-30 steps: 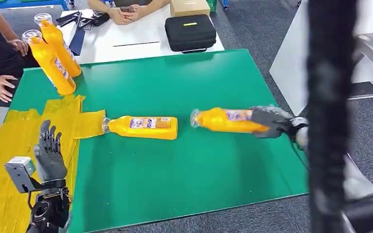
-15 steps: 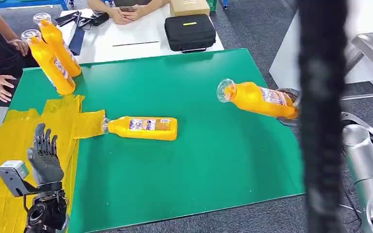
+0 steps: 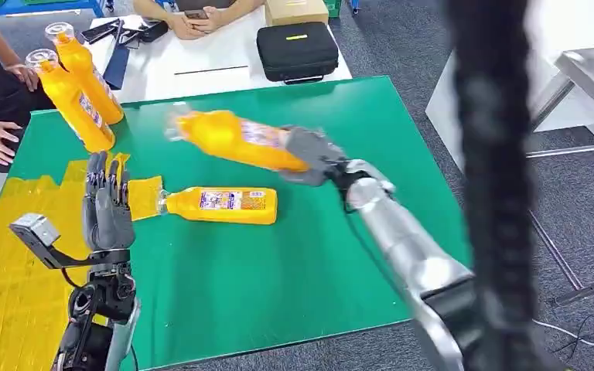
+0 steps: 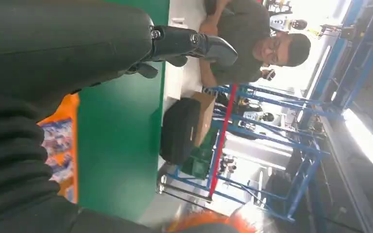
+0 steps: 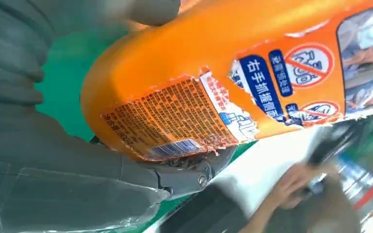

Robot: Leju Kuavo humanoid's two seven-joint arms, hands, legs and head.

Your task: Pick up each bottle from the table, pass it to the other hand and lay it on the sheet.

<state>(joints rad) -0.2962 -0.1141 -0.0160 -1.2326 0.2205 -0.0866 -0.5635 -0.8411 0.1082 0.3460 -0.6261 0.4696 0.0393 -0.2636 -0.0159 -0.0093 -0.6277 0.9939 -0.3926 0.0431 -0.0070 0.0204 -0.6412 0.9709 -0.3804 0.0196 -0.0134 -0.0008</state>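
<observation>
Green table [image 3: 294,255] below, my right robot hand [image 3: 309,154] grips an orange bottle [image 3: 236,139] by its base, aloft mid-table. Left robot hand [image 3: 107,209] waits open over the yellow sheet [image 3: 15,263]. Rigid, smooth plastic, probably weighty: I'd take its labelled middle.

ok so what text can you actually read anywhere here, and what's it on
"右手抓握面" (roughly): blue patch on the held bottle's label.
Red crossed-circle signs beside it: no readable words.
Its orange fine print and barcode: too small.
Labels on the lying bottle and standing bottles: too blurred.
</observation>
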